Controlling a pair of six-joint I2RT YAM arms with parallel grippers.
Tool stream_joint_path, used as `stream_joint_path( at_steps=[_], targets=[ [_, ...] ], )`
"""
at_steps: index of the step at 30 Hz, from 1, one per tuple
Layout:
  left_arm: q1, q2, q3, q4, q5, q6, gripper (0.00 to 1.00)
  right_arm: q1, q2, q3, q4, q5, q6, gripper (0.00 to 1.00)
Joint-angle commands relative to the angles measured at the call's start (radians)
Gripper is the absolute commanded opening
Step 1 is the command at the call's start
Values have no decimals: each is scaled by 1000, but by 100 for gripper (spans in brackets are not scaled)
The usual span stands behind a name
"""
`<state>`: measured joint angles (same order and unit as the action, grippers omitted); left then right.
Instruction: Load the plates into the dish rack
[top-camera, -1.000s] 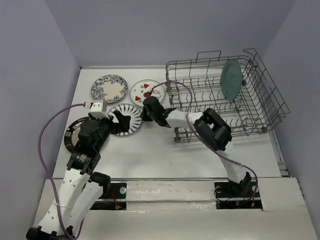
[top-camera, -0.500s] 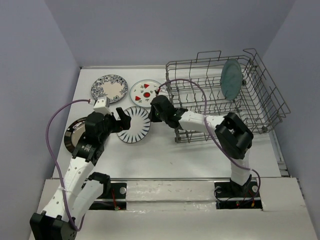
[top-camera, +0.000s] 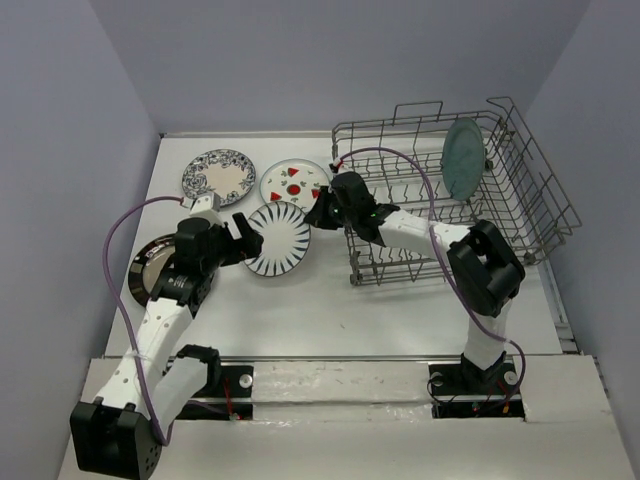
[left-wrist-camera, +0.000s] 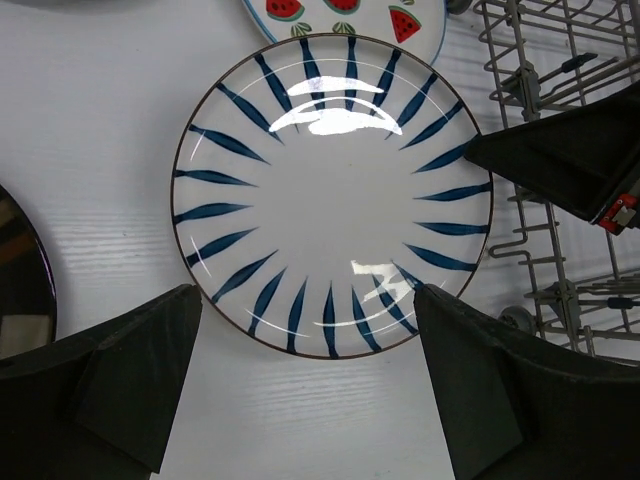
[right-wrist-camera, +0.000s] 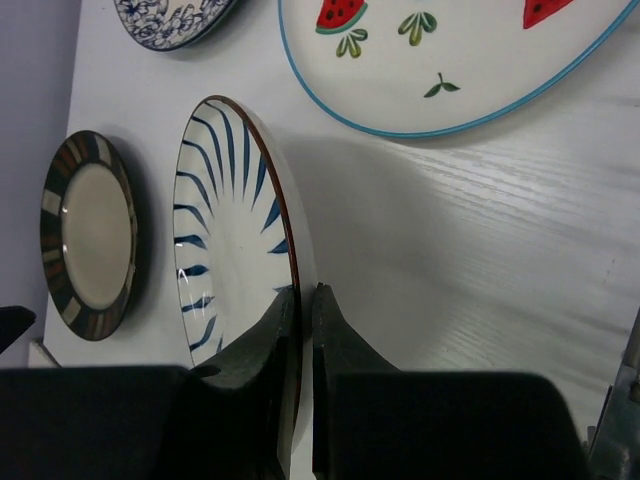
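Reaching left, right hand (right-wrist-camera: 304, 300) pinching plate (right-wrist-camera: 225, 230) (tilted)

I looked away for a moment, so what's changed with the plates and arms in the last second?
The striped plate moved right, toward the dish rack, its rim pinched in the jaws of the right gripper. The left gripper lowered beside it, jaws open. The teal plate in the rack and the floral plate, fruit plate and dark plate on the table stayed put.
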<state>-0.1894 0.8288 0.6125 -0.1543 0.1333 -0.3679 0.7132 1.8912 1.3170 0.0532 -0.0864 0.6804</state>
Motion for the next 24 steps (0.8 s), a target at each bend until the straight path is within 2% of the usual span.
stream_joint_path(
  at_steps=[1, 4, 8, 10, 13, 17, 20, 24],
  targets=[
    [27, 7, -42, 61, 87, -99, 99, -12, -63, 11, 189, -96, 73, 7],
    [59, -2, -112, 102, 111, -175, 99, -12, -58, 1, 189, -90, 73, 7],
    [62, -51, -152, 94, -58, -244, 99, -34, -67, -28, 229, -128, 99, 7],
    [64, -71, -174, 105, -81, -270, 99, -43, -79, -41, 255, -142, 113, 7],
    [67, -45, -230, 146, -69, -305, 99, -52, -90, -42, 267, -165, 122, 7],
    [85, 53, -266, 271, -12, -336, 99, -61, -104, -42, 277, -196, 133, 7],
    [103, 67, -289, 367, 20, -370, 99, -61, -104, -47, 289, -217, 146, 7],
    [108, 110, -296, 417, 32, -371, 99, -70, -115, -55, 307, -246, 160, 7]
  ],
)
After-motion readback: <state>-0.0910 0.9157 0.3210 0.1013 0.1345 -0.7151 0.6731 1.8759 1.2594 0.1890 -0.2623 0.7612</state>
